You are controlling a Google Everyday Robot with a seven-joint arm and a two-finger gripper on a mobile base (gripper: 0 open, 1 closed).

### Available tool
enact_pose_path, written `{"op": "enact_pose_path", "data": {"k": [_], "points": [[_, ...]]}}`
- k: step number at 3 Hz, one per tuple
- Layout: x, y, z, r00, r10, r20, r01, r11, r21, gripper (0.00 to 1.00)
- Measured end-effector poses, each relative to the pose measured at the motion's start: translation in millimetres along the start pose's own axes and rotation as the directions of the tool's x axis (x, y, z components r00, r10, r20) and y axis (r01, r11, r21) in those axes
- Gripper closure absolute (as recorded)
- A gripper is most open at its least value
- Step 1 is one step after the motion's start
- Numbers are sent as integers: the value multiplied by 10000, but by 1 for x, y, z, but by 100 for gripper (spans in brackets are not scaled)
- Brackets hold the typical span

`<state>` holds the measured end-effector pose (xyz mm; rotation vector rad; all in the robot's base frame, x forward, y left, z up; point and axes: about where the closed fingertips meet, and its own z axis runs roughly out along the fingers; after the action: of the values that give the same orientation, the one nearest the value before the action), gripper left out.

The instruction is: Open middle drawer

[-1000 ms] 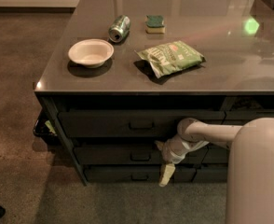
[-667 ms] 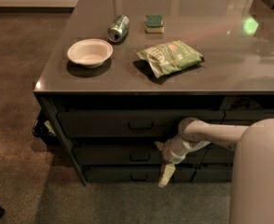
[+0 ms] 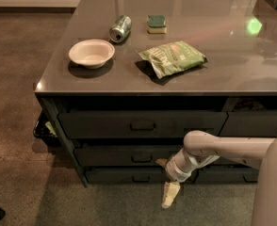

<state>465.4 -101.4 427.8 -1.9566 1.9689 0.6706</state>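
The middle drawer [image 3: 115,155] is the second of three stacked dark-grey drawers under the counter. It looks closed, with its small loop handle [image 3: 142,157] at centre. My gripper [image 3: 165,179] hangs in front of the stack, just right of and slightly below that handle. It is open and empty. One pale finger [image 3: 161,162] is close to the middle drawer's front. The other finger [image 3: 170,195] points down past the lowest drawer [image 3: 124,175]. My white arm [image 3: 223,147] comes in from the right.
On the counter top [image 3: 232,69] lie a white bowl [image 3: 91,53], a tipped can [image 3: 120,28], a sponge [image 3: 156,24] and a green chip bag [image 3: 172,58]. The taller top drawer [image 3: 101,125] sits above. A second drawer column [image 3: 256,124] is behind my arm. The floor [image 3: 20,126] is at left.
My arm and gripper have moved a little at about the same height in front of the drawers. The drawers and counter items have not moved.
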Motion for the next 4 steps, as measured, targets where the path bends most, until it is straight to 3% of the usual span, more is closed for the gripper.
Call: {"op": "enact_pose_path", "data": {"k": [1,2,3,4], "points": [[0,0,0,10000,0,-1,0,10000,1,0],[2,-8,-6,9992,-56,-408,80,9981,604,0],[9,-23,-21,9937,21,-1124,166,9862,1645,0],[22,-38,-25,9858,216,-1667,167,9742,2251,0]]}}
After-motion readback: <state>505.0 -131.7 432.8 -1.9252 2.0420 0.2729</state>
